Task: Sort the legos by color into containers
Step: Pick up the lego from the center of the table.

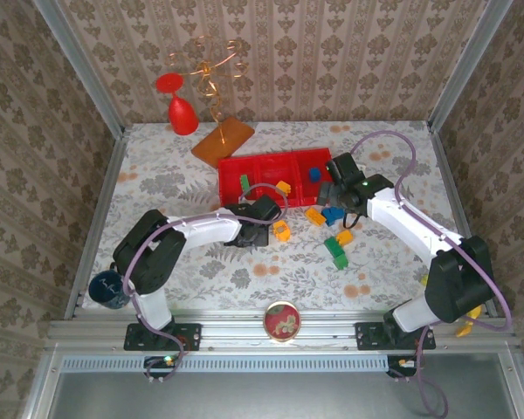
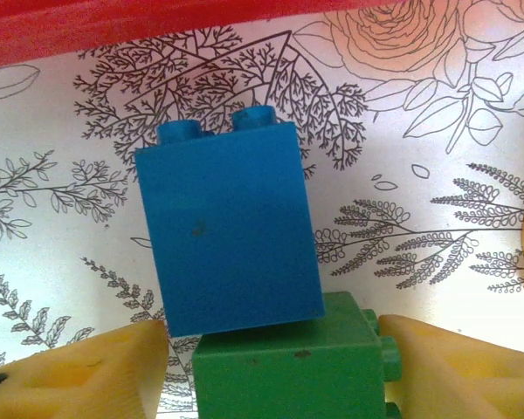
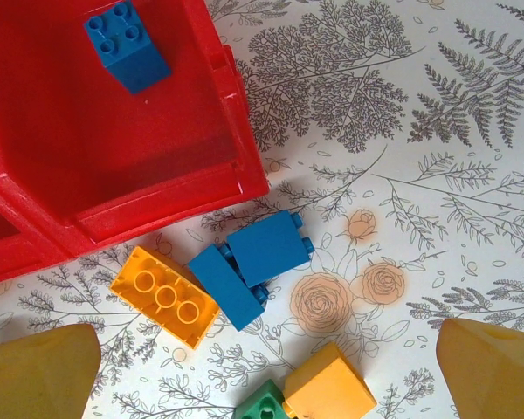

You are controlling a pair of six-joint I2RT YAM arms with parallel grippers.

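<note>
In the left wrist view a green lego (image 2: 288, 367) lies between my left gripper's yellow fingers (image 2: 79, 375), with a blue lego (image 2: 227, 231) lying against its far side. The right finger touches the green lego's studs; a narrow gap remains on the left. My left gripper (image 1: 260, 212) sits just in front of the red tray (image 1: 271, 161) of containers. My right gripper (image 3: 266, 375) hangs open above two blue legos (image 3: 266, 244), an orange one (image 3: 164, 295), another orange one (image 3: 329, 388) and a green one (image 3: 264, 406). One blue lego (image 3: 127, 44) lies in the tray's right compartment.
A red goblet (image 1: 182, 109), a wire stand (image 1: 214, 74) and an orange-brown board (image 1: 223, 140) stand behind the tray. A dark blue cup (image 1: 109, 288) sits at the near left, a round tin (image 1: 282, 320) at the front edge. More legos (image 1: 335, 249) lie right of centre.
</note>
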